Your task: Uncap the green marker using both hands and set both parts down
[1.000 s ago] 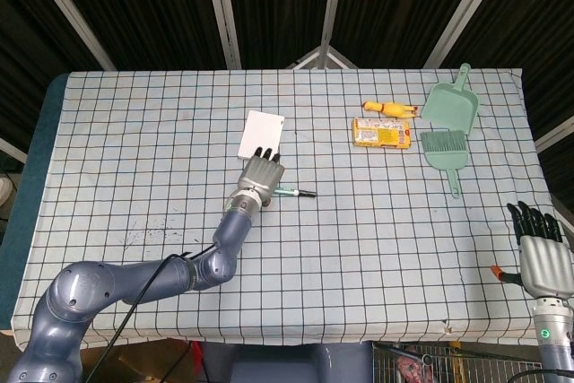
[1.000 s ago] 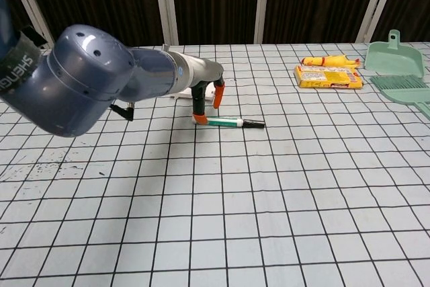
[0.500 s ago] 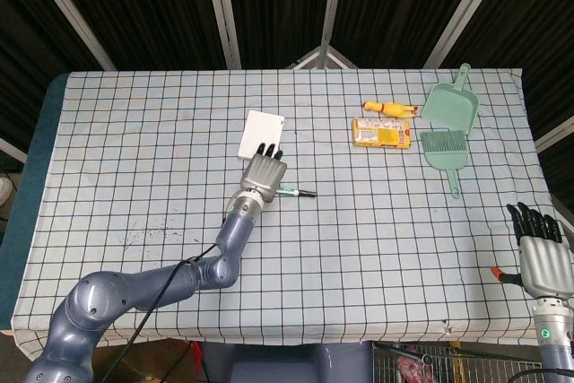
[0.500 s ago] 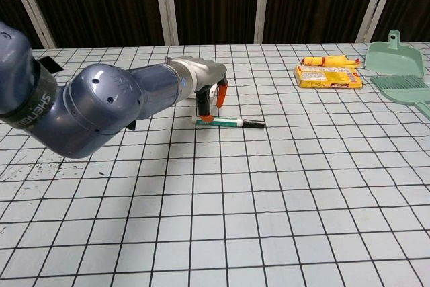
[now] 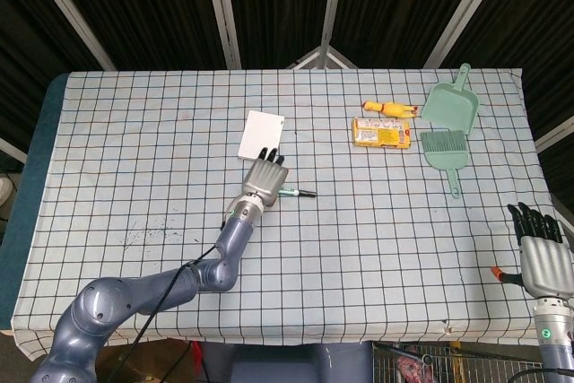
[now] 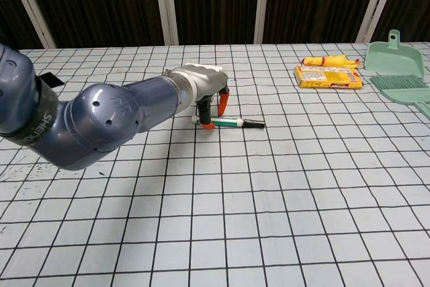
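Note:
The green marker [image 5: 295, 193] [image 6: 232, 123] lies flat on the checked tablecloth, its black tip pointing right. My left hand [image 5: 264, 178] [image 6: 203, 89] hovers over the marker's left end, palm down and fingers spread. In the chest view one orange fingertip [image 6: 209, 124] touches that end while another [image 6: 222, 101] is down behind the barrel. The marker still rests on the table. My right hand [image 5: 539, 249] waits far off at the table's near right corner, fingers straight and holding nothing; the chest view does not show it.
A white card [image 5: 262, 134] lies just behind my left hand. At the back right are a yellow packet [image 5: 381, 133] [image 6: 328, 76], a yellow toy [image 5: 389, 109] [image 6: 328, 62], and a green dustpan [image 5: 452, 103] [image 6: 396, 57] with its brush [image 5: 445, 150] [image 6: 406, 89].
My left hand has slid slightly toward the near side and lowered, bringing one fingertip down against the marker's left end. The marker and my right hand have not moved.

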Motion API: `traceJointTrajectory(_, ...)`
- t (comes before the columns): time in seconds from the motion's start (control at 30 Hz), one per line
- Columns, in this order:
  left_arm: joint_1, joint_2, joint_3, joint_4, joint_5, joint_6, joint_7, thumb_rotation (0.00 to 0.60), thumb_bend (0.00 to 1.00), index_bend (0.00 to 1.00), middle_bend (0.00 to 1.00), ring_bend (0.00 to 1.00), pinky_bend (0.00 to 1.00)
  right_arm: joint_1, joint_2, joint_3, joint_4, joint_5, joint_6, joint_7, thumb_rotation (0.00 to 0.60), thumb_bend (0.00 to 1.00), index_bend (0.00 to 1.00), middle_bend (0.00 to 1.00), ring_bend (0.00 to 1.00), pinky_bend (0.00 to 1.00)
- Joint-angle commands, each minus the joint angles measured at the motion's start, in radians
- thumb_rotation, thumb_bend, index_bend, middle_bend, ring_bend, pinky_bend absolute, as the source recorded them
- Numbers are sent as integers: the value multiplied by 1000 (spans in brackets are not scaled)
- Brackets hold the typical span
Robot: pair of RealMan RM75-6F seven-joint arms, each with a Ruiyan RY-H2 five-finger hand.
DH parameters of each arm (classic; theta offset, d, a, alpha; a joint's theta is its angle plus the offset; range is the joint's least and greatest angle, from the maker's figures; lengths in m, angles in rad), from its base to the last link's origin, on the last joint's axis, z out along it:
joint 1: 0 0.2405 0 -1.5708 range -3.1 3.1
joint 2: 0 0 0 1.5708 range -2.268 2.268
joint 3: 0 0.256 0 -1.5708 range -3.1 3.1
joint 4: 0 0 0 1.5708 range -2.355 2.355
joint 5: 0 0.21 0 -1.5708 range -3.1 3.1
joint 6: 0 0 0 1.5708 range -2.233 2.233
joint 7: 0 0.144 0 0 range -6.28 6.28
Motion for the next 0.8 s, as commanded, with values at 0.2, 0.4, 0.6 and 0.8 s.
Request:
traceJointTrajectory(0.2, 7, -14, 0, 15, 27, 14, -2, 600, 407, 496, 175, 0, 0, 1, 0, 0, -2, 0, 0, 3, 600, 49, 0, 0, 0, 0)
traceJointTrajectory(0.4, 10, -31, -1, 34, 37, 17, 6, 600, 406, 502, 175, 0, 0, 1, 1, -1, -1, 3, -4, 8, 600, 49, 0, 0, 0, 0)
traceJointTrajectory(0.6, 9, -49, -5, 63, 46, 8, 12, 600, 411, 503, 178, 0, 0, 2, 1, -1, 1, 3, -8, 12, 600, 49, 0, 0, 0, 0)
traceJointTrajectory(0.8, 7, -64, -12, 83, 61, 8, 17, 600, 444, 518, 196, 0, 0, 4, 2, -2, 2, 3, -11, 15, 600, 49, 0, 0, 0, 0)
